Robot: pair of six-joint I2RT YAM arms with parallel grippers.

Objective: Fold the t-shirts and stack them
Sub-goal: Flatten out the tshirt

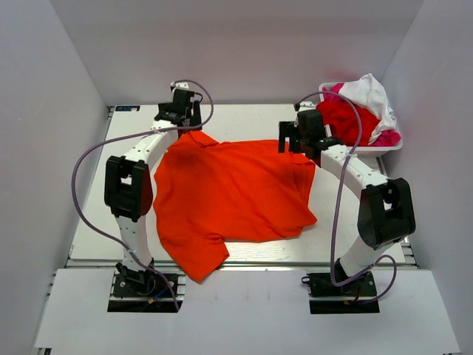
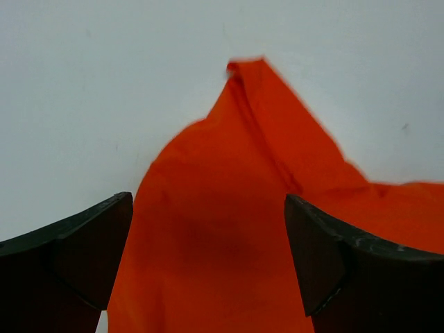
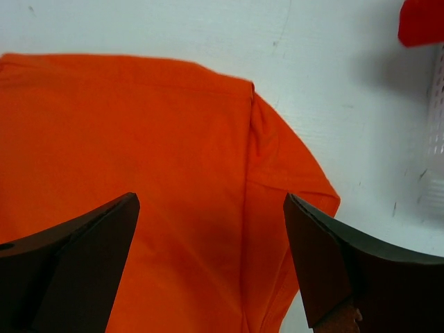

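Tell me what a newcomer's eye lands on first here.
The bright orange t-shirt lies rumpled across the middle of the table, loudest by far. The left gripper and right gripper hang open over its far corners. A white basket in the far right corner holds red, white and pink shirts.

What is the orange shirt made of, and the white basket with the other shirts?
The orange t-shirt looks like soft matte cloth, maybe cotton: it wrinkles and shows stitched seams. The basket looks like stiff white plastic, with slots in its wall.
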